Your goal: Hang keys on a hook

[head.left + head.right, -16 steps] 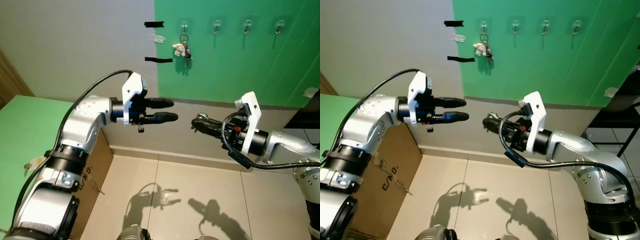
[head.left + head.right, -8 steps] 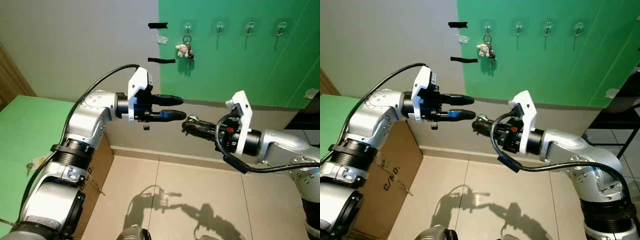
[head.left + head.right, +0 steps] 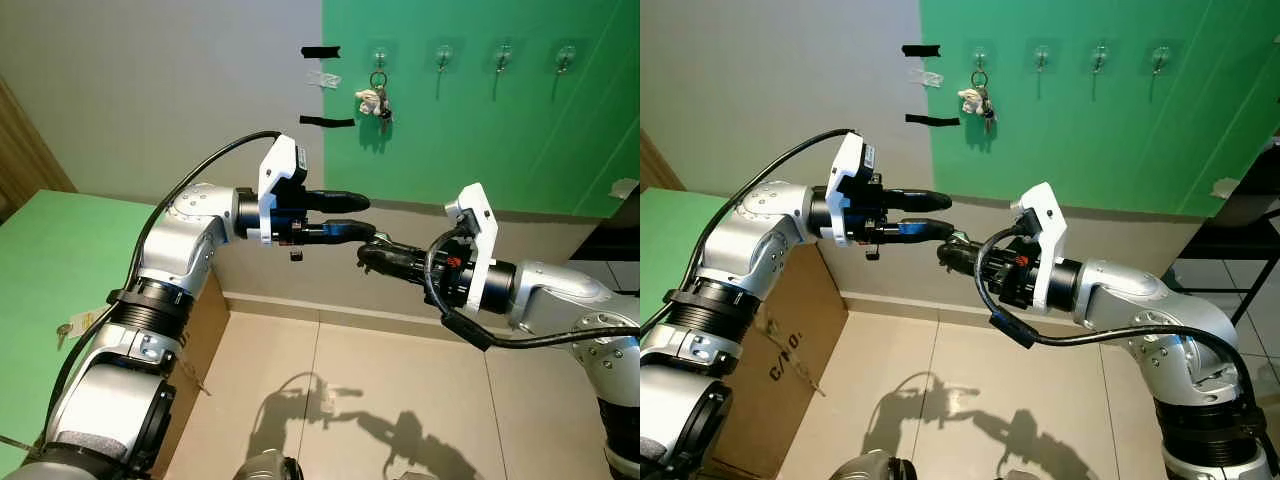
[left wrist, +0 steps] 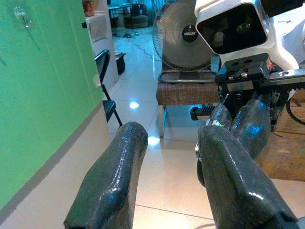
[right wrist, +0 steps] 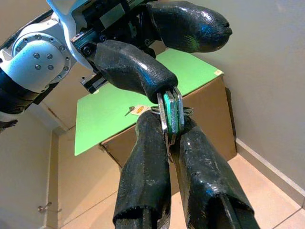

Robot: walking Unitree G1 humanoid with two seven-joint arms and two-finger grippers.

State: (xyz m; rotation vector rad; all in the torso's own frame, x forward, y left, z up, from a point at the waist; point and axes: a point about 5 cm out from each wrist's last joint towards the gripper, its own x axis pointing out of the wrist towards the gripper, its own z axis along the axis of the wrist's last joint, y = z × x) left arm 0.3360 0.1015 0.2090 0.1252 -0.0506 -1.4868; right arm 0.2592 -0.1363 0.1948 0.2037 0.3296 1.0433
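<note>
Left finger pushing on keys at frame centre: right gripper (image 5: 167, 138) clamped on keys (image 5: 169, 112), left gripper (image 3: 350, 217) fingers apart, drawing back still open needed next.

Black stencilled letters stand on the side of the brown cardboard box (image 3: 770, 350) below the left arm; they are tilted, and read 'C/NO.'. A small dark badge sits at the hub of the standing fan (image 4: 189, 34) beyond the left hand (image 4: 176, 191), its white lettering too small to make out.
</note>
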